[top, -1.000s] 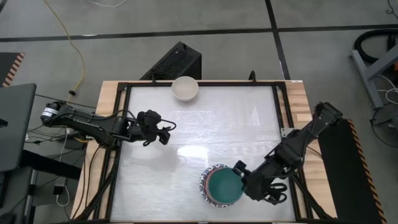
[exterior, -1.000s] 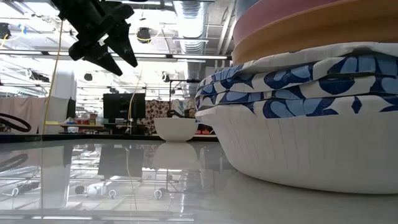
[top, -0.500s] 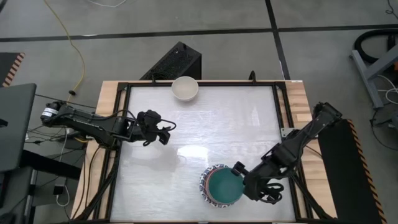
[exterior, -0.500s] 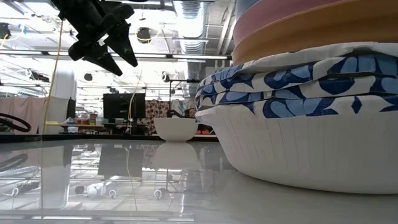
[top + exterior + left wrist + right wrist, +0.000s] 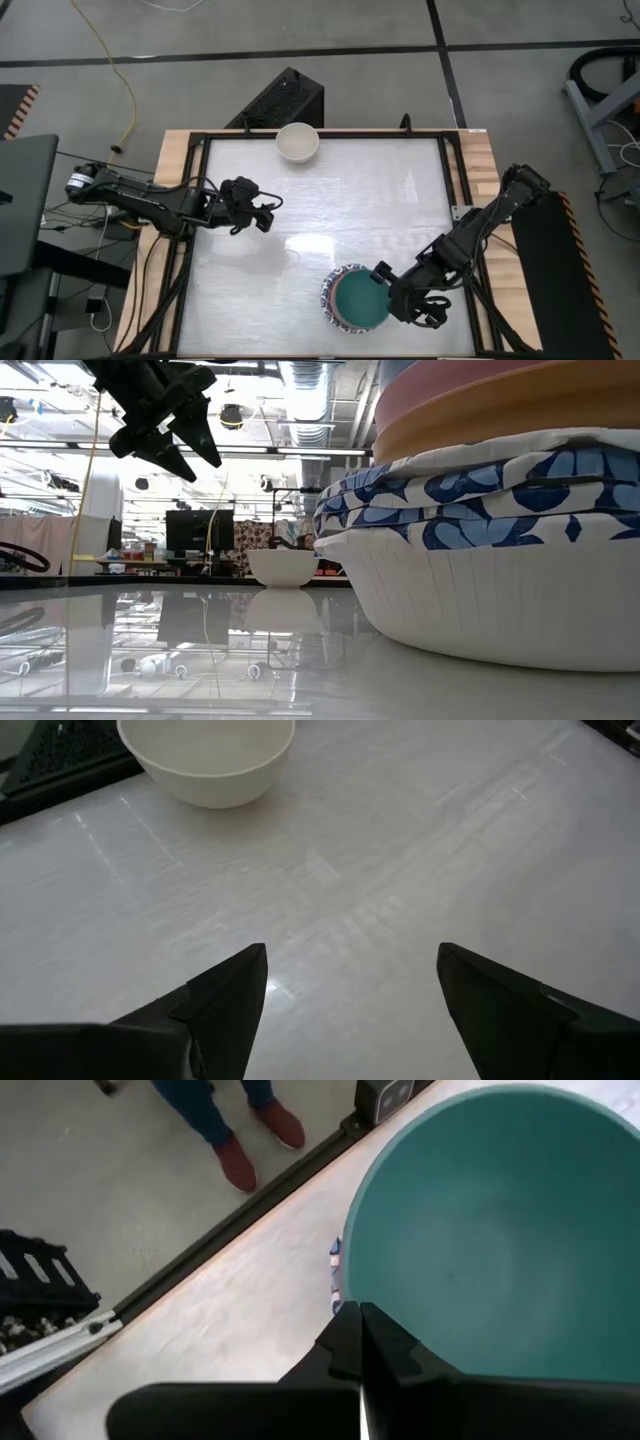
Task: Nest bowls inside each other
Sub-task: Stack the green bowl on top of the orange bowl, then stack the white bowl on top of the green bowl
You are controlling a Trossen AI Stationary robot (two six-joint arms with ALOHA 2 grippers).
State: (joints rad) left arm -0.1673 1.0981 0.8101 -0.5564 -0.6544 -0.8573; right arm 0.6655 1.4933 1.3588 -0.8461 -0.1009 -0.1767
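From above, you see the stack of bowls (image 5: 356,299) near the table's front edge, right of centre, opening upward; round, so no long axis. The top bowl is dark green inside, with blue-and-white patterned rims showing around it. The cream bowl (image 5: 297,141) sits alone at the far edge, upright and empty. Your right gripper (image 5: 383,277) is at the stack's right rim with its fingers closed together; whether they pinch the rim you cannot tell here. Your left gripper (image 5: 262,214) waits over the table's left side, spread wide.

At table level, the stack (image 5: 500,530) fills the right: a ribbed white bowl at the bottom, patterned bowls, then orange and pink above. The cream bowl (image 5: 283,568) stands far behind.

The left wrist view shows both fingers (image 5: 220,1005) apart over bare table (image 5: 400,860), the cream bowl (image 5: 208,758) beyond.

In the right wrist view, closed fingers (image 5: 362,1342) meet at the green bowl (image 5: 480,1230)'s rim; a person's shoes (image 5: 260,1142) stand on the floor.
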